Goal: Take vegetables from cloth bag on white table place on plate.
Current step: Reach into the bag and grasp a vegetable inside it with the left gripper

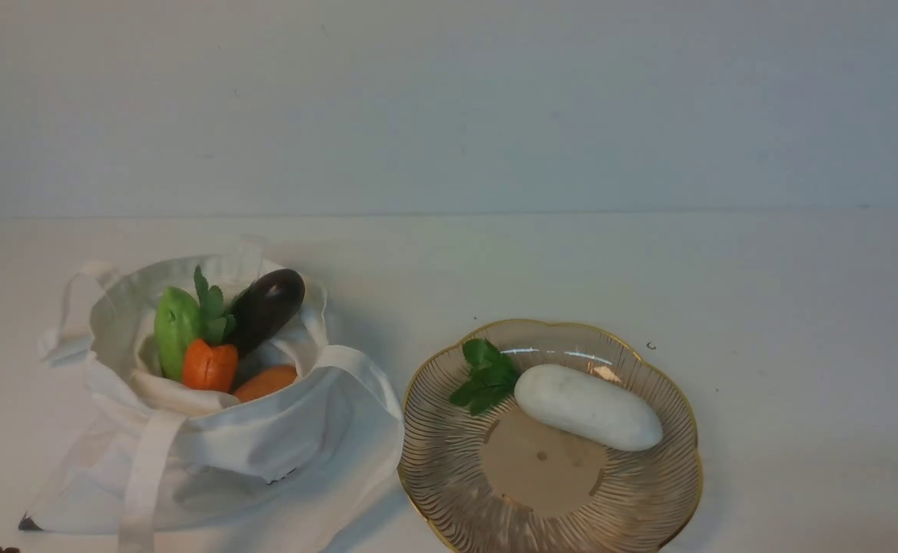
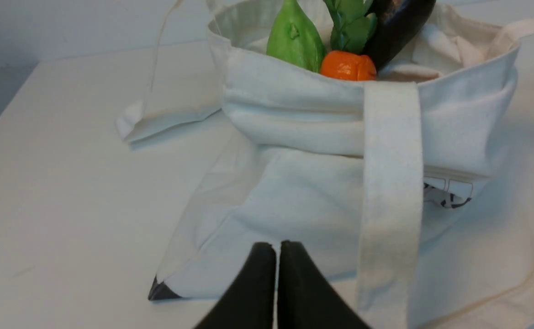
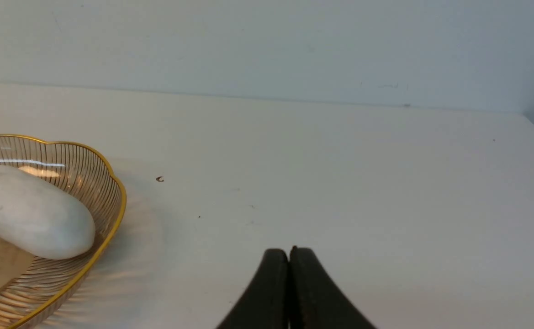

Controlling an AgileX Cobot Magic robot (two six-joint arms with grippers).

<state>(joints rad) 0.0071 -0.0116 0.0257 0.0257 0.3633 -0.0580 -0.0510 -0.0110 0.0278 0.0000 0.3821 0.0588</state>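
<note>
- Already one piece is across: a white radish [image 1: 587,407], smooth and matte like a pebble, lies on the plate [image 1: 571,499] with its crinkled green leaves [image 1: 487,376] toward the bag; I'd judge the job barely begun.
- Four are left in the cloth bag [image 1: 264,453], which slumps on the counter [image 1: 802,307] just beside the plate: a glossy dark eggplant [image 1: 268,307], a waxy light green gourd [image 1: 174,330], an orange carrot [image 1: 210,366] with a leafy top, and an orange-tan tuber [image 1: 264,382] half sunk behind the hem.
- The bag is soft off-white fabric, its mouth rolled down, flat straps trailing; the plate is clear ribbed glass, scalloped, gold at the rim.
- The left tool [image 2: 277,249] has its black jaws pressed together, holding nothing, low before the bag; the right tool [image 3: 289,253] is likewise closed and empty over bare counter, near the plate.
</note>
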